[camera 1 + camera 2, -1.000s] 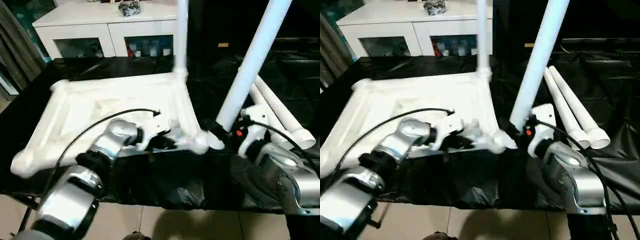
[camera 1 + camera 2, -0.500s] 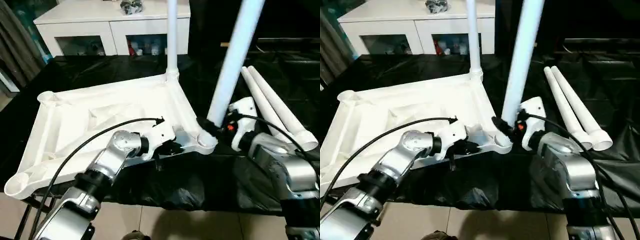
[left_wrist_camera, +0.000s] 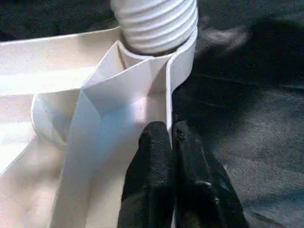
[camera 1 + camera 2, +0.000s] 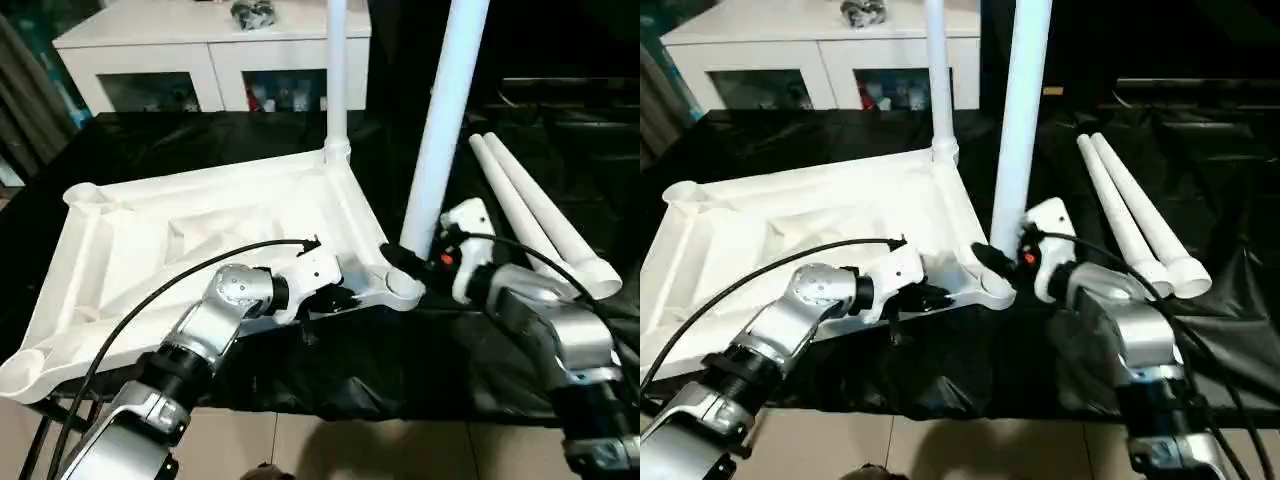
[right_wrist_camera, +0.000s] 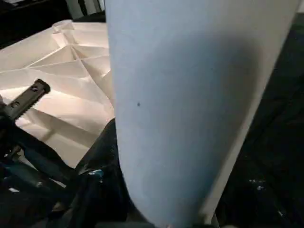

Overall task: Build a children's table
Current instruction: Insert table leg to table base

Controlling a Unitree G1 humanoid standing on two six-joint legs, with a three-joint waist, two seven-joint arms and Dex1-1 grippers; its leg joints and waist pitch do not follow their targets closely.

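The white table top (image 4: pixel 200 235) lies upside down on the black-draped table (image 4: pixel 150 140), in the left and middle part of the head views, with its ribbed underside facing up. One leg (image 4: pixel 336 70) already stands upright in the far right corner socket (image 4: pixel 337 153), near the upper middle of the frame. A second leg (image 4: pixel 440 130) stands almost upright, a little tilted, with its lower end at the near right corner socket (image 4: pixel 400 290); in the left wrist view the ribbed end of this leg sits in the socket.

The right gripper (image 4: pixel 400 257) holds this second leg near its lower end. In the right wrist view the leg is very close in front and a black finger (image 5: pixel 102 161) lies against its side, so the grip is closed around the leg.

The left gripper (image 3: pixel 172 142) pinches the thin wall of the table top just beside the near right socket. Its two black fingers (image 3: pixel 152 166) are pressed together with the white edge between them.

Two more legs (image 4: pixel 540 215) lie side by side on the black cloth at the right of the frame, apart from the top, their flared ends toward the near edge.

A white cabinet (image 4: pixel 200 60) with glass doors stands behind the table, at the upper left.
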